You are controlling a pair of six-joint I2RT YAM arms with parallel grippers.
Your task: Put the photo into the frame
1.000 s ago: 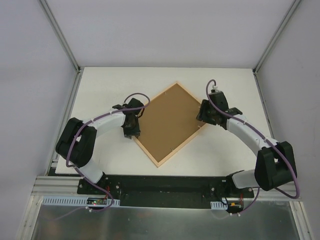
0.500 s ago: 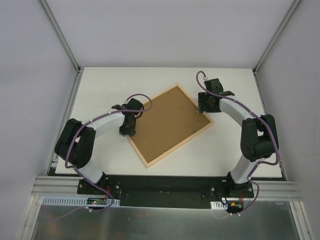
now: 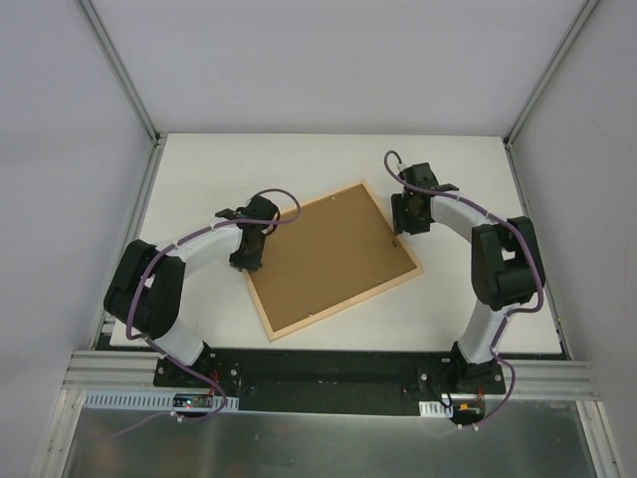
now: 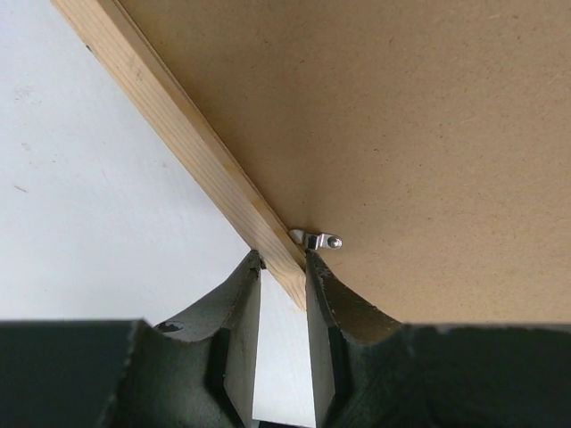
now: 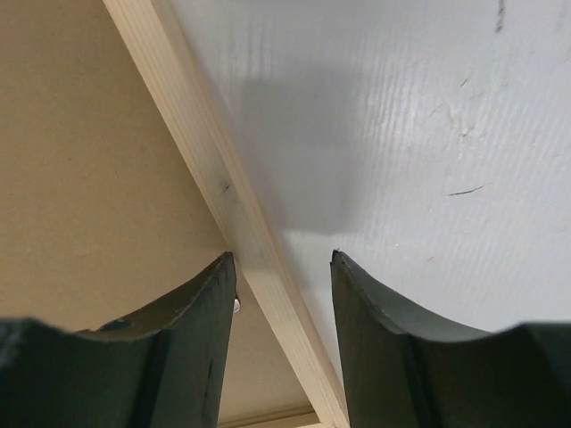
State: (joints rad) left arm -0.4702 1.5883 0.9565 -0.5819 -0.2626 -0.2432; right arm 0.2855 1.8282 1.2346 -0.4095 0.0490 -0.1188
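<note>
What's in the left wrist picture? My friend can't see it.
The left gripper pinches the edge of the light wooden frame. Its brown backing board fills the right, a small metal clip sits by the rail, and white table shows left.

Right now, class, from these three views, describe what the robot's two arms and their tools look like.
Both match. The left arm and right arm have rounded white links between bulky black joints, with a purple cable running along each. The left tool and right tool each have two dark, curved moulded fingers. No markings are readable.
</note>
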